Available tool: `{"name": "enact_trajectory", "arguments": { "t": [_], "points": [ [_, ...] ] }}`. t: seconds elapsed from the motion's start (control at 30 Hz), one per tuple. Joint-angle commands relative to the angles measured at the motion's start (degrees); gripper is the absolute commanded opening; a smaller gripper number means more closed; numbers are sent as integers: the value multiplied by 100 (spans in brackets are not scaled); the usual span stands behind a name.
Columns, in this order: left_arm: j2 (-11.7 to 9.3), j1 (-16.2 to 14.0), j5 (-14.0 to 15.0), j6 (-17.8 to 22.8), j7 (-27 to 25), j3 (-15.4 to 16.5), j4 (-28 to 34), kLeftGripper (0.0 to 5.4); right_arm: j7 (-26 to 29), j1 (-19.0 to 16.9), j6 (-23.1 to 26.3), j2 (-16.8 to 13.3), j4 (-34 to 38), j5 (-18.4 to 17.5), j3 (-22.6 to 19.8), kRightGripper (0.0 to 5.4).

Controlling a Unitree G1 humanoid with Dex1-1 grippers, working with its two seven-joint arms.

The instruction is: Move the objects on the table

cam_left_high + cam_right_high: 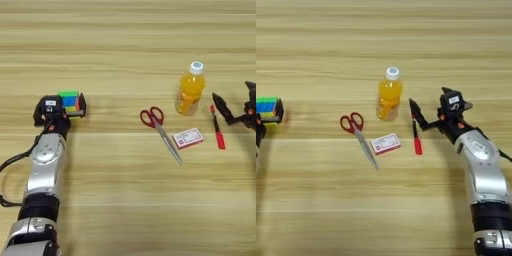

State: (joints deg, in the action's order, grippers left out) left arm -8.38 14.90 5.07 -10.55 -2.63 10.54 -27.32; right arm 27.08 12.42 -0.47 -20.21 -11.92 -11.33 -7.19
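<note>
Wooden table [125, 200] spans both views; left gripper [65, 107] is open around the puzzle cube [70, 101]; right gripper [428, 112], fingers spread wide, stands just right of the red pen [416, 134], lying near-to-far.

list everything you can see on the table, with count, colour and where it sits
puzzle cube: 1, multicoloured, far left, between the fingers of the left tool
scissors: 1, red handles with metal blades, centre, blades pointing toward the near right
flat box: 1, red and white, just right of the scissor blades
juice bottle: 1, orange with a white cap, upright, behind the box
pen: 1, red, slim, lying right of the bottle and box
table: 1, light wood, under everything
left tool: 1, black, far left, open around the puzzle cube
right tool: 1, black, fingers open, one finger beside the pen's far end
</note>
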Motion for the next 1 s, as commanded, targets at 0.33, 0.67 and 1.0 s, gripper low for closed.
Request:
{"name": "enact_trajectory", "arguments": {
  "t": [0.33,0.67,1.0],
  "points": [
    [16,26,18,44,22,2,-41,539,541,-89,59,87,126,-101,332,540],
    [35,-8,6,39,51,5,25,539,448,100,-123,273,-175,34,499,540],
    [15,-151,45,-280,-115,-52,483,539,381,369,-315,424,-565,140,556,540]
  ]
}}
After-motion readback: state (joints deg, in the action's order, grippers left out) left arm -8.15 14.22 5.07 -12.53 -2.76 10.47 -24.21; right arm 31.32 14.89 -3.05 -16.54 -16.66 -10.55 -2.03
